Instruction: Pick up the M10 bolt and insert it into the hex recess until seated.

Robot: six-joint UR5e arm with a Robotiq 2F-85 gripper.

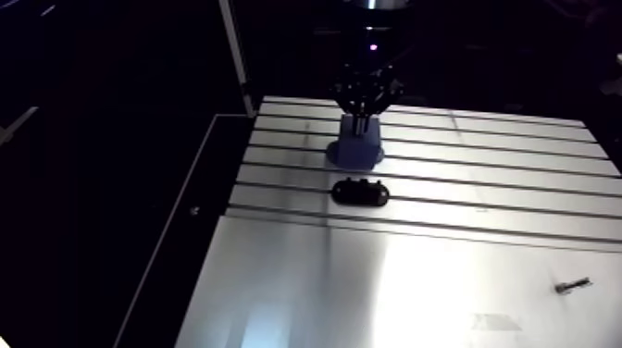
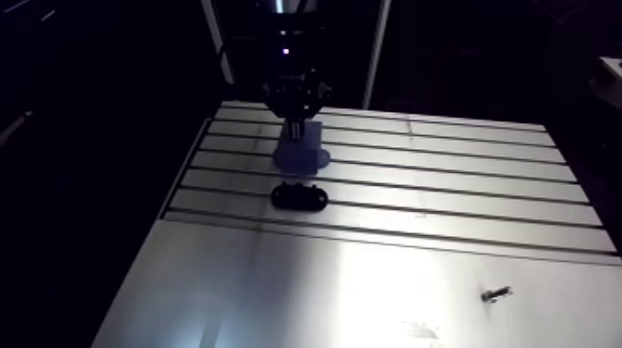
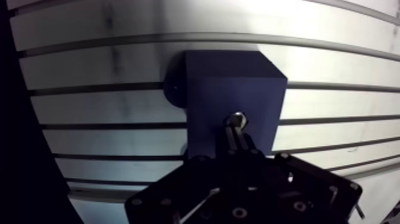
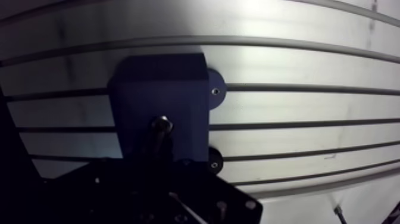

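A blue block (image 3: 229,80) with round base lugs stands bolted on the slotted table (image 1: 481,157). In the wrist view my gripper (image 3: 236,130) hangs right over the block's upper face, its two fingers drawn close around a thin metal bolt (image 3: 236,118). The bolt's shiny rounded end sits at the block's face; the hex recess itself is hidden beneath it. In the arm view the gripper (image 1: 367,97) comes straight down onto the top of the block (image 1: 355,145).
A black oval part (image 1: 361,192) lies one slot nearer than the block. A small loose screw (image 1: 572,285) rests on the smooth plate at the near right. The table's left edge (image 1: 199,194) drops into darkness.
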